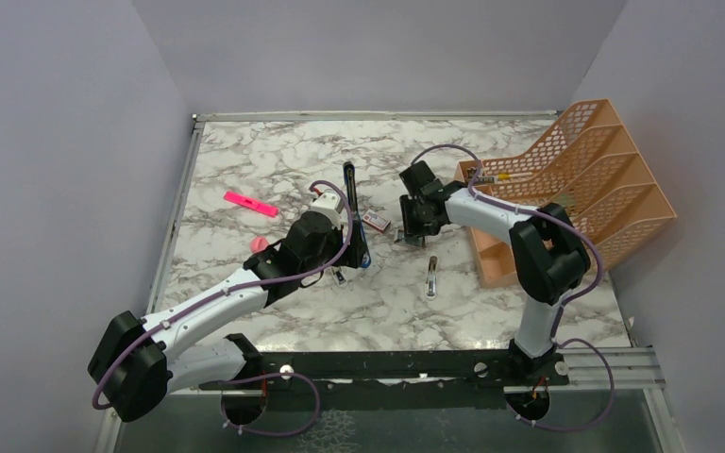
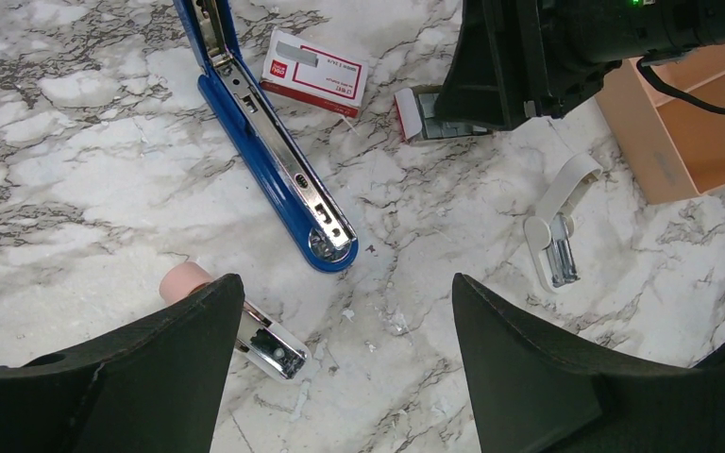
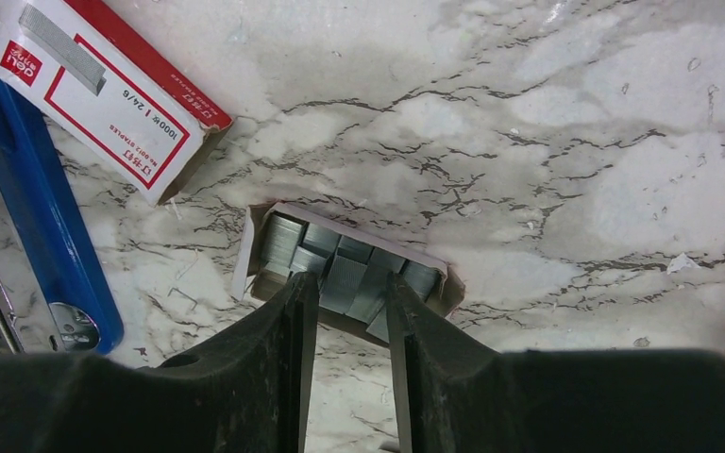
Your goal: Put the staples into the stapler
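Marble-patterned table (image 1: 245,160), walled in pale lilac, carried the stapler (image 2: 274,151), which lay opened with its silver rail facing up, just beside the red-and-white box (image 2: 313,71). The staples (image 3: 326,247) sat in a jumble of grey strips inside a small cardboard tray (image 3: 359,219) near that box.

The right gripper (image 3: 349,283) had its jaws narrowly apart and straddling one strip at the tray's near edge. Whether they were already pinching it could not be told. The left gripper (image 2: 345,288) hung over the stapler's front end, jaws wide apart and holding nothing.

The likeliest trouble lay in the tray. The strips overlapped at angles, so closing jaws could have caught two at once, snapped a strip, or dragged the light tray along. A strip gripped crookedly would probably have jammed against the narrow rail. With the stapler unheld, a push from the incoming strip could also have slid it across the smooth table, perhaps into the box.
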{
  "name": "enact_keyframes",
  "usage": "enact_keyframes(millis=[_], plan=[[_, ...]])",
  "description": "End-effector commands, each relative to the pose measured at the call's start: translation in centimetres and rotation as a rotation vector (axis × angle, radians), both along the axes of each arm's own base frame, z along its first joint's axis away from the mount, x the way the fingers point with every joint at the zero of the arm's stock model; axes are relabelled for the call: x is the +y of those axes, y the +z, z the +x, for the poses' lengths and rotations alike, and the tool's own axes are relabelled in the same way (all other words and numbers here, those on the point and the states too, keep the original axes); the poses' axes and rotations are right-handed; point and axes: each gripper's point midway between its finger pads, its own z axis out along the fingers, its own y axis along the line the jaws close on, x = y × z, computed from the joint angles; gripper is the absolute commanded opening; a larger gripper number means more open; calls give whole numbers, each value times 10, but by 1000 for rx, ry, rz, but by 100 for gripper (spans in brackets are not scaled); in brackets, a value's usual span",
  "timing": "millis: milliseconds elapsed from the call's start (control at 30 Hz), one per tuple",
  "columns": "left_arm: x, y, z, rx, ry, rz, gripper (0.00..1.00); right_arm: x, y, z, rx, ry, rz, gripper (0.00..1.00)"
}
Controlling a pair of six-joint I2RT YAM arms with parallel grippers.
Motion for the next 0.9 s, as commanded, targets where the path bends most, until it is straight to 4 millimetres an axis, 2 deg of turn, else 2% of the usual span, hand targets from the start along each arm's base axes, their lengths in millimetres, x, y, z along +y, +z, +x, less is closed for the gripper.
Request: enact_keyframes(millis=[0, 300, 533, 700, 867], plan=[[0, 12, 8, -39, 18, -2, 82, 13, 1, 6, -17, 37, 14, 38], [1, 12, 8, -39, 19, -1, 82, 12, -5, 3, -7, 45, -13, 38], [2, 12, 7, -38, 21, -1, 82, 10, -9, 3, -4, 41, -50, 31], [2, 12, 7, -40, 21, -2, 82, 9, -5, 2, -10, 34, -58, 26], [2, 11, 7, -37, 21, 0, 82, 9, 8, 3, -35, 18, -47, 25]])
